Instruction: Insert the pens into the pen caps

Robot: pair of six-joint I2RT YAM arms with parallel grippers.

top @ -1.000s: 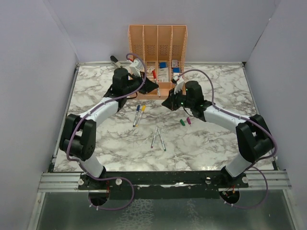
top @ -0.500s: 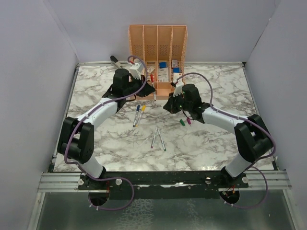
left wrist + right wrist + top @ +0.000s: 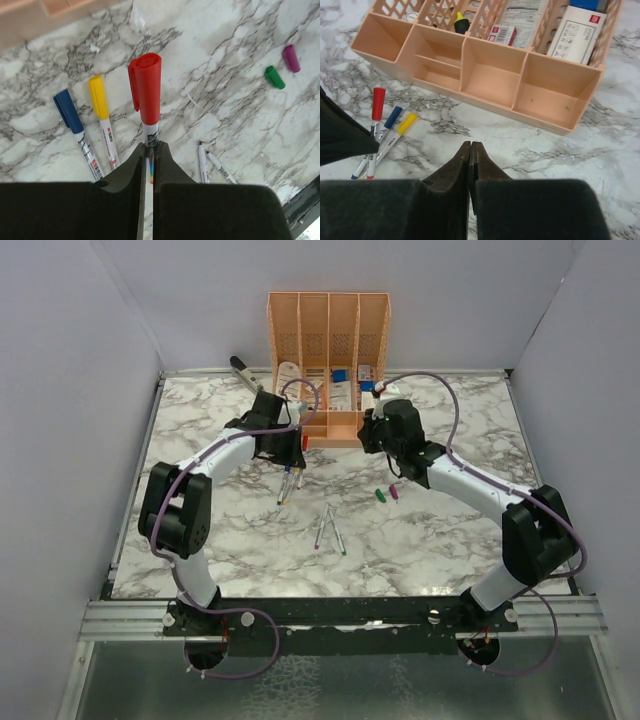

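My left gripper [image 3: 292, 455] [image 3: 150, 150] is shut on the barrel of a silver-grey pen with a red cap [image 3: 145, 87] on it, held tilted over the marble. Just left of it lie a blue-capped pen [image 3: 70, 112] and a yellow-capped pen [image 3: 98, 100], also in the top view [image 3: 287, 482]. Two uncapped pens [image 3: 328, 527] [image 3: 202, 162] lie at the table's middle. A loose green cap [image 3: 380, 495] [image 3: 274, 77] and a loose purple cap [image 3: 393, 492] [image 3: 291, 58] lie side by side to the right. My right gripper [image 3: 370, 435] [image 3: 470, 147] is shut and empty, just in front of the organiser.
The peach desk organiser [image 3: 328, 340] [image 3: 495, 102] stands at the back centre, with boxes and small items in its rear slots and bare front compartments. A dark object [image 3: 242, 368] lies at the back left. Grey walls enclose the table.
My left gripper has swung from the organiser's front down and nearer, carrying the red-capped pen to beside the blue and yellow pens. My right gripper has drawn back toward the organiser.
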